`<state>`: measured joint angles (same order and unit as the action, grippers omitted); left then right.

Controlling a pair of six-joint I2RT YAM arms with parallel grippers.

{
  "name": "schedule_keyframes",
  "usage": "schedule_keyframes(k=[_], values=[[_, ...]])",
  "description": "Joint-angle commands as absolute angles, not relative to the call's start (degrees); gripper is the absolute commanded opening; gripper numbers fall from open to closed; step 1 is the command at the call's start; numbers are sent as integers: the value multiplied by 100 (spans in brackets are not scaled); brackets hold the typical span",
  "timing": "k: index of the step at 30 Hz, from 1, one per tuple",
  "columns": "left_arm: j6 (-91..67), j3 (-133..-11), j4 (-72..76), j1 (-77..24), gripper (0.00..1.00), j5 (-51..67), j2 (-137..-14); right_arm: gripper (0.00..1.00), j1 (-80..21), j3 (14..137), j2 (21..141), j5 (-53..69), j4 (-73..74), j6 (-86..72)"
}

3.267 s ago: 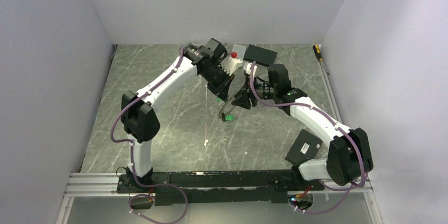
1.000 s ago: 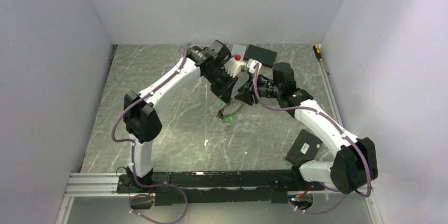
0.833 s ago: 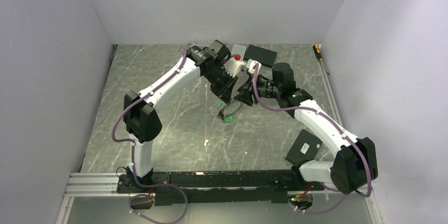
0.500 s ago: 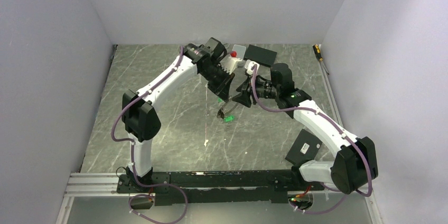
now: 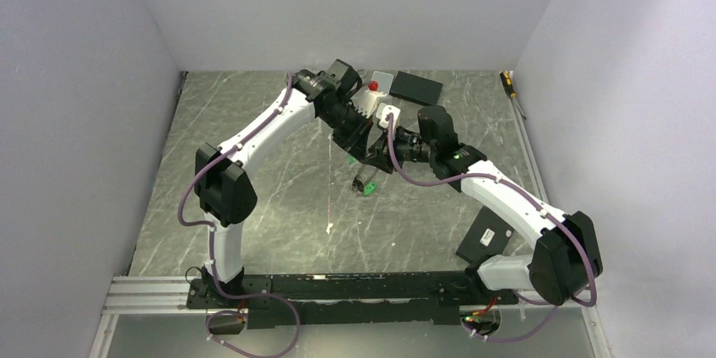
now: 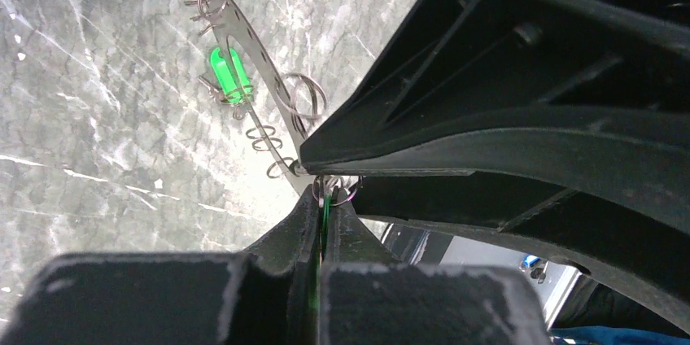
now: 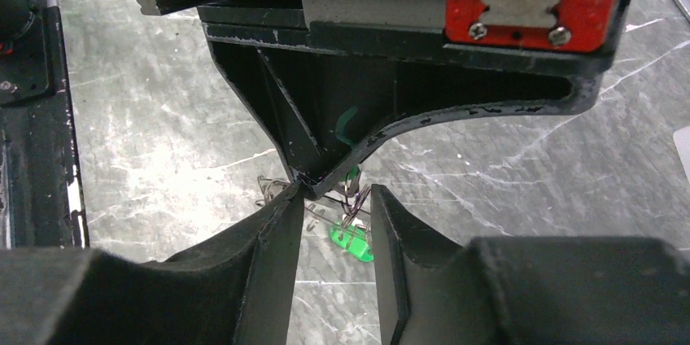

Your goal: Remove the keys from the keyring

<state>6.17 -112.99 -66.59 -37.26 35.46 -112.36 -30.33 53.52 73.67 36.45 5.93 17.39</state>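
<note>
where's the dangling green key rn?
Top view, mid-table: the green key hangs on the keyring just below the left end effector, which is shut on a second green key; the right end effector sits open alongside.

Flat stone-look tabletop [image 5: 253, 164]: grey-green, white marble veining.
Small key with plastic head [image 6: 228, 71]: head bright green.
Thin metal keyring [image 6: 236, 36]: silver-grey.
Rectangular plate with label [image 7: 529, 3]: black, label white.
Moulded arm shells [image 5: 270, 126]: white.
Looped cables [image 5: 187, 206]: purple.
</note>
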Motion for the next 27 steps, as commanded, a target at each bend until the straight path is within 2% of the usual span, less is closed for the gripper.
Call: schedule_keyframes(k=[1, 8, 14, 27], values=[[510, -11517, -6583, -3726, 0, 3806, -11111, 31, -3041, 5476, 7339, 3342, 320, 1910], [494, -11485, -6559, -3598, 0, 3843, -11045, 19, -3031, 5423, 7349, 3237, 330, 1980], [476, -11438, -6531, -3539, 0, 3907, -11000, 0, -3032, 5432, 7373, 3274, 346, 2002], [290, -11145, -6324, -3242, 0, 3897, -11127, 0, -3032, 5440, 7149, 3249, 282, 1912]])
